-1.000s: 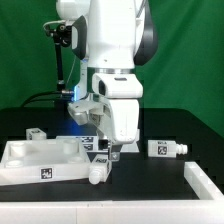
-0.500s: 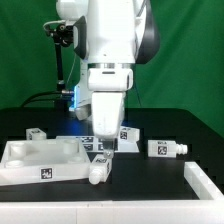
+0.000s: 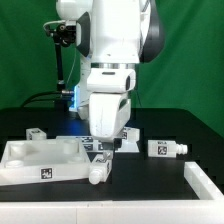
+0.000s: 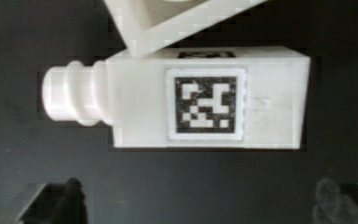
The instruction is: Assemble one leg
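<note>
A leg (image 3: pixel 97 172), a short white post with a black-and-white tag, lies on the black table against the near right corner of the white tabletop (image 3: pixel 35 160). In the wrist view the leg (image 4: pixel 194 100) fills the middle, tag facing up, its narrower peg end (image 4: pixel 69 90) to one side, with the tabletop's corner (image 4: pixel 176 15) just beyond it. My gripper (image 3: pixel 100 152) hangs right above this leg. Its fingertips (image 4: pixel 51 200) stand wide apart at the picture's edge, and the gripper (image 4: pixel 197 200) is open and empty, not touching the leg.
Other legs lie at the exterior view's right (image 3: pixel 167 149), behind the arm (image 3: pixel 128 135) and at the back left (image 3: pixel 37 132). A white piece (image 3: pixel 205 182) sits at the near right edge of the table.
The hand has turned about its wrist and shifted slightly to the exterior view's right over the leg. The leg and tabletop have not moved.
</note>
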You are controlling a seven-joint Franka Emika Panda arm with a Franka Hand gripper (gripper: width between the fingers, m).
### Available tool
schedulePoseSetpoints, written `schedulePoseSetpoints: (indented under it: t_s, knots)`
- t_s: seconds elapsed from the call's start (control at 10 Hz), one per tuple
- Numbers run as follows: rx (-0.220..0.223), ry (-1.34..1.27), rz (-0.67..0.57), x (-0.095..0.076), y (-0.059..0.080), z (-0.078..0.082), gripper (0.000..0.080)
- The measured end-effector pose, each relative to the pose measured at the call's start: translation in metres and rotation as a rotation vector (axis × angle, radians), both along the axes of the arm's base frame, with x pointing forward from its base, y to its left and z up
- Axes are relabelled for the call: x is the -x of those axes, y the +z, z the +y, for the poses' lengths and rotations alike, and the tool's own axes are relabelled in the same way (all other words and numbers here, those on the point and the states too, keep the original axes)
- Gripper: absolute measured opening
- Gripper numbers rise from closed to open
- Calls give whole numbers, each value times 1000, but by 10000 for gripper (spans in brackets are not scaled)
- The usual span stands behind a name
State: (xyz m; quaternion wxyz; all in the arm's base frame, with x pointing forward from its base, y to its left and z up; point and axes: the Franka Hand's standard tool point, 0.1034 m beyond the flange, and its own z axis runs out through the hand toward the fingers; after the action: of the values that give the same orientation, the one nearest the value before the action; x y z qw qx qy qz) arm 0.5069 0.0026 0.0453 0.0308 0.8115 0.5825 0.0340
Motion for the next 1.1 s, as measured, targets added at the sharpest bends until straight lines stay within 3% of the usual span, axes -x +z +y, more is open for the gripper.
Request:
schedulePoseSetpoints:
  t_s: [0.1, 0.3, 0.4, 0.5, 0.7, 0.9, 1.1]
  knots:
    - [-29, -121, -55, 4, 1, 2, 649]
    - [-93, -551, -36, 16, -3, 17, 649]
    - [-90, -702, 35, 14, 0, 19, 649]
    - [-111, -740, 10, 7, 2, 19, 649]
    - [-123, -844, 15, 8, 1, 19, 649]
    - [-115, -1184, 38, 5, 5, 20, 649]
    - [-125, -1428, 55, 11, -1, 15, 649]
